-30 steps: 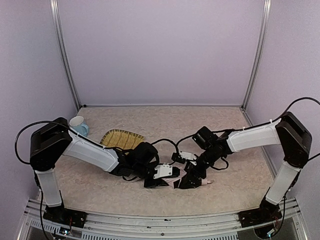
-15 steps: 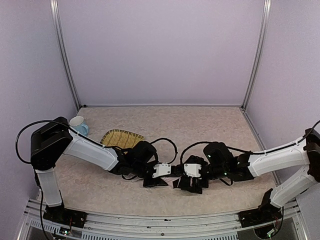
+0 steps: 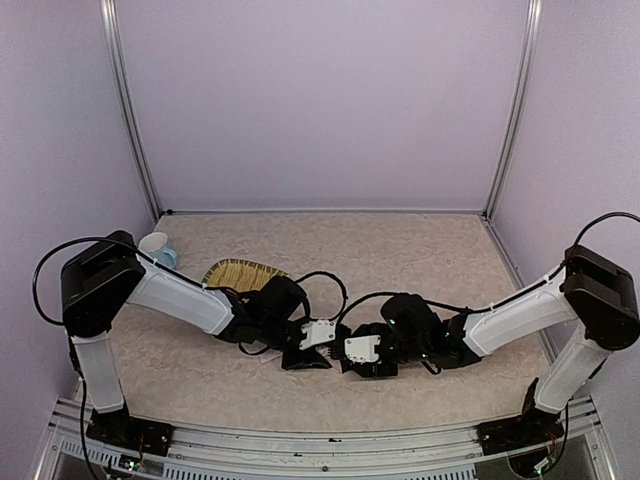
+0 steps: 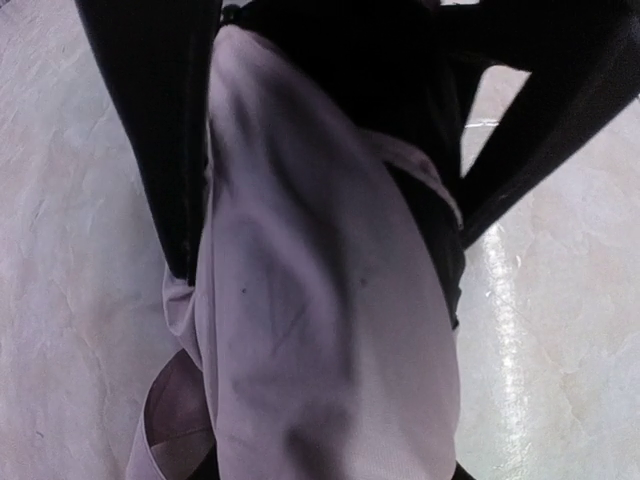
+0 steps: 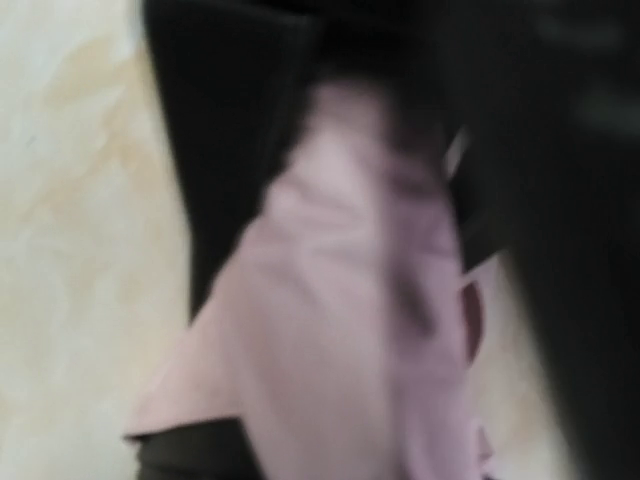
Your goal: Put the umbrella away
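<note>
The umbrella (image 3: 299,362) lies low on the table between my two grippers, and only scraps of its pink fabric show from above. My left gripper (image 3: 312,352) is shut on it. In the left wrist view the pale pink fabric (image 4: 320,330) fills the gap between the dark fingers (image 4: 150,130). My right gripper (image 3: 360,360) sits close beside the left one. In the blurred right wrist view, pink fabric (image 5: 340,340) spans the gap between its dark fingers (image 5: 230,150). The shaft and handle are hidden.
A woven yellow bamboo tray (image 3: 240,275) lies just behind the left arm. A white and blue cup (image 3: 158,250) stands at the far left. Cables loop over both wrists. The back and side walls enclose the table.
My right gripper has slid left toward the left gripper. The left gripper has shifted slightly left. The pink handle tip seen earlier is hidden now.
</note>
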You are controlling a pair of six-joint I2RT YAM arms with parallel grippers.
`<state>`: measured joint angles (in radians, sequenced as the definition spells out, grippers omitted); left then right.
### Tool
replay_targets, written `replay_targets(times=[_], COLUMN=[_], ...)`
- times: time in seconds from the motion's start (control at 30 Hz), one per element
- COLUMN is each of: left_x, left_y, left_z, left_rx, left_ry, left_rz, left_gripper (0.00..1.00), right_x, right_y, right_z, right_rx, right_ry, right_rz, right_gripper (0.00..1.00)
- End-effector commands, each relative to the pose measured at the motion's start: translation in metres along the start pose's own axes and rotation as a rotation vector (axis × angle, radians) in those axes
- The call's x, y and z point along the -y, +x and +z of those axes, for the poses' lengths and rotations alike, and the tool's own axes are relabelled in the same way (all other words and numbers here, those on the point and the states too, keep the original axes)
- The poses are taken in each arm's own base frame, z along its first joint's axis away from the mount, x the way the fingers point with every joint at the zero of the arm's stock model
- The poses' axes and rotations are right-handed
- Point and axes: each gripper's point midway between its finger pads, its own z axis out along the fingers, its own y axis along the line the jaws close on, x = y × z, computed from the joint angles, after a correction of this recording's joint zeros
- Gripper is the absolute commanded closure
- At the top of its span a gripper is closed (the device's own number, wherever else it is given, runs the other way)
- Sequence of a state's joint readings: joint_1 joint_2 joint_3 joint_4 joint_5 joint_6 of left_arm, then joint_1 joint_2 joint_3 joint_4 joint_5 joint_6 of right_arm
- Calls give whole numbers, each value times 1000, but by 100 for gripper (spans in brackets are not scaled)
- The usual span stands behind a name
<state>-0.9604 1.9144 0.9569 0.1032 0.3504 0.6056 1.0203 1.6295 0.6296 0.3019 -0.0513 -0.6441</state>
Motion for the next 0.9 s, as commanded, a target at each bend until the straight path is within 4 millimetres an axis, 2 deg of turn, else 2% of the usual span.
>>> replay_targets(times=[0.0, 0.17, 0.2, 0.27, 0.3, 0.4, 0.43, 0.5, 0.57, 0.67, 0.7, 0.77, 0.87], left_x=[23, 18, 18, 17, 16, 17, 17, 18, 17, 11, 5, -6, -25], left_y=[26, 20, 19, 15, 15, 17, 18, 20, 19, 16, 13, 5, -17], left_z=[4, -6, -7, -9, -9, -7, -7, -7, -8, -11, -12, -20, -47], left_rx=[-49, 6, 12, 28, 28, 17, 13, 13, 20, 31, 45, 75, 160], left_ry=[95, 94, 93, 96, 97, 105, 110, 115, 117, 92, 63, -7, -148], left_rz=[-45, -56, -52, -42, -39, -39, -42, -46, -50, -67, -70, -63, -27], left_gripper=[71, 70, 70, 70, 70, 70, 70, 70, 70, 66, 62, 46, 27], right_x=[-19, -24, -24, -25, -25, -30, -32, -37, -38, -32, -28, -19, -1], right_y=[35, 56, 60, 72, 77, 88, 88, 89, 89, 85, 82, 71, 56], right_z=[8, 8, 9, 12, 13, 12, 11, 10, 9, 9, 9, 8, 5], right_rx=[-158, -265, -291, -357, -388, -440, -439, -443, -450, -445, -432, -398, -355], right_ry=[-44, -60, -57, -54, -54, -80, -93, -119, -127, -98, -85, -54, 3], right_rz=[-17, -45, -57, -75, -81, -95, -96, -92, -78, -60, -52, -37, -2], right_gripper=[47, 57, 54, 36, 32, 32, 35, 46, 68, 85, 87, 92, 100])
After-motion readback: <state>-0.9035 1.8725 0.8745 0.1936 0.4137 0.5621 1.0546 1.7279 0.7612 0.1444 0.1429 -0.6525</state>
